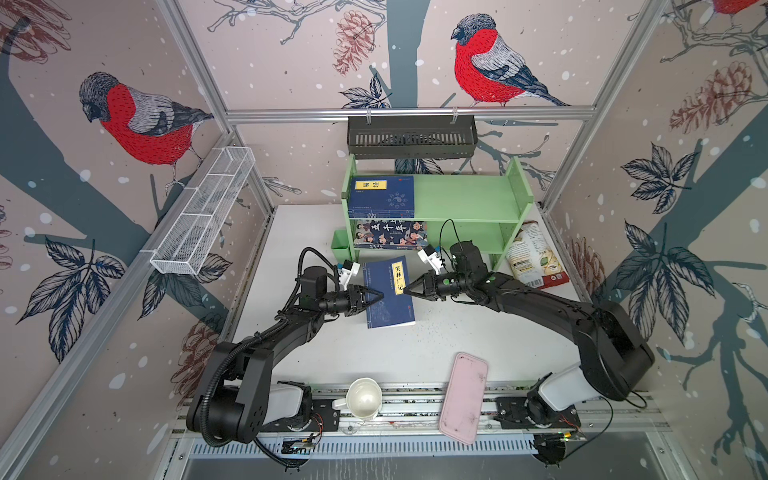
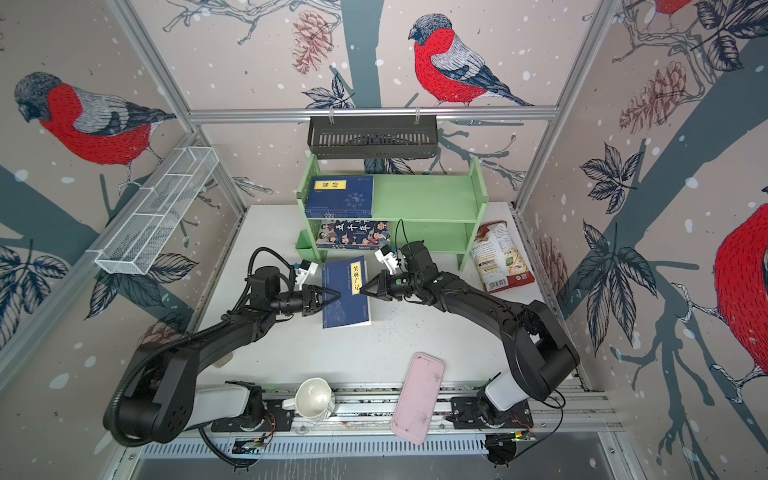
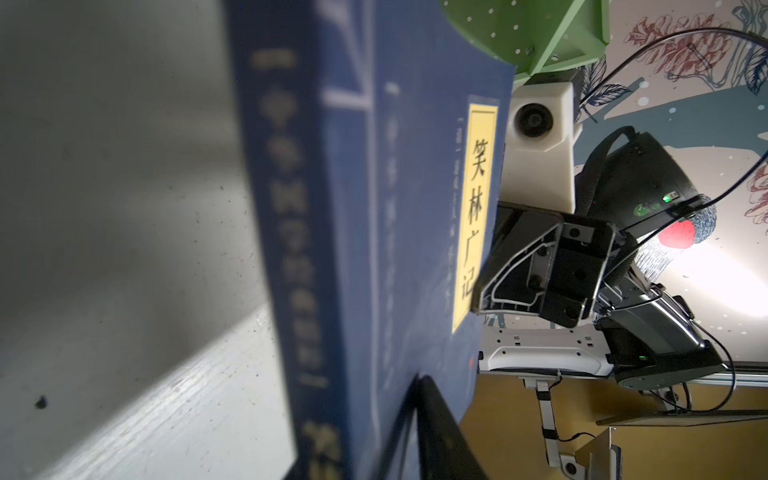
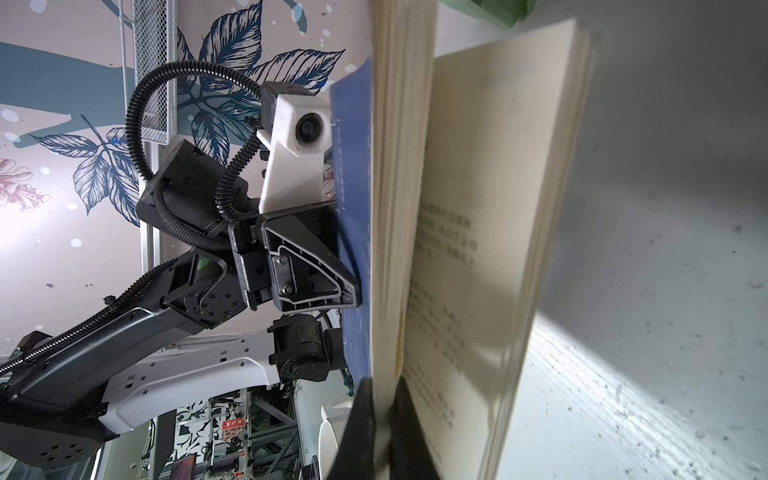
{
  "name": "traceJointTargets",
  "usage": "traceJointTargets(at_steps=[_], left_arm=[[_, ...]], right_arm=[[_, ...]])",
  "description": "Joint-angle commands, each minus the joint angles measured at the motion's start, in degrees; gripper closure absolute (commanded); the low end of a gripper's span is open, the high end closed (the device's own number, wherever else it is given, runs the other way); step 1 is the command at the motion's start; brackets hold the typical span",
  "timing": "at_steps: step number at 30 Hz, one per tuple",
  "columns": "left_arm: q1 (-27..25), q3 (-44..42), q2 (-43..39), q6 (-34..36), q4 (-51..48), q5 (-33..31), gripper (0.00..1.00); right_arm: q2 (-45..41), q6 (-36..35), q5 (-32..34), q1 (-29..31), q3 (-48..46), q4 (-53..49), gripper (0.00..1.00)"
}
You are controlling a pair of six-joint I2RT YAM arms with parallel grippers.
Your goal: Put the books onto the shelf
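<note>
Shelf (image 1: 465, 195): navy stack (image 1: 382, 197) above, cartoon book (image 1: 390, 235) below; left tool (image 1: 380, 296), right tool (image 1: 407, 291) clamped on loose book (image 1: 388, 311).

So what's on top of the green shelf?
A flat pile of navy books sits at the left end of the shelf. Only the top cover shows; the ones beneath are covered.

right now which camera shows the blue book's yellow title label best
Left wrist: the yellow label on the blue book is close and readable. In both top views the label is small. Right wrist shows only pages and cover edge, no label.
</note>
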Motion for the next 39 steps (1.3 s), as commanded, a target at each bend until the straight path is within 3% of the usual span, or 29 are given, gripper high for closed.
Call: traceJointTargets(at_steps=[1, 2, 4, 7, 12, 22, 28, 32, 39], left_arm=[[-0.1, 0.5, -2.1, 1.6, -0.6, 0.0, 0.92], [-0.2, 0.7, -2.6, 2.3, -1.7, -0.5, 0.95], [-0.2, 1.5, -3.8, 3.8, -4.4, -1.3, 1.0], [-0.3, 3.7, -8.2, 8.3, -8.6, -3.4, 1.0], [-1.1, 4.5, -13.4, 10.2, -12.1, -2.2, 1.0], [-3.0, 17.6, -13.6, 17.1, -21.0, 1.1, 1.0], [-3.0, 32.6, -9.1, 22.8, -29.0, -3.5, 1.0], [-2.9, 41.3, -5.3, 19.1, -26.8, -6.5, 1.0], [-1.2, 48.7, -0.3, 5.0, -14.4, -11.6, 1.0]], right_arm=[[0.3, -1.1, -0.5, 0.1, 0.9, 0.7, 0.99], [0.4, -1.4, -0.1, 0.1, 1.1, 0.0, 0.96], [0.3, -2.3, 1.3, 0.0, 2.1, -2.2, 0.75], [-1.4, -3.0, 5.2, -0.5, 2.6, -4.7, 0.49], [-7.7, -1.6, 9.6, -3.2, 1.3, -5.8, 0.35], [-22.9, -1.2, 19.5, -8.9, 0.0, -7.8, 0.28], [-30.1, -0.9, 25.1, -10.4, 0.4, -4.9, 0.24], [-32.2, 0.0, 27.3, -10.6, 1.3, -1.8, 0.23], [-32.8, 2.6, 29.3, -7.9, 2.0, 4.5, 0.23]])
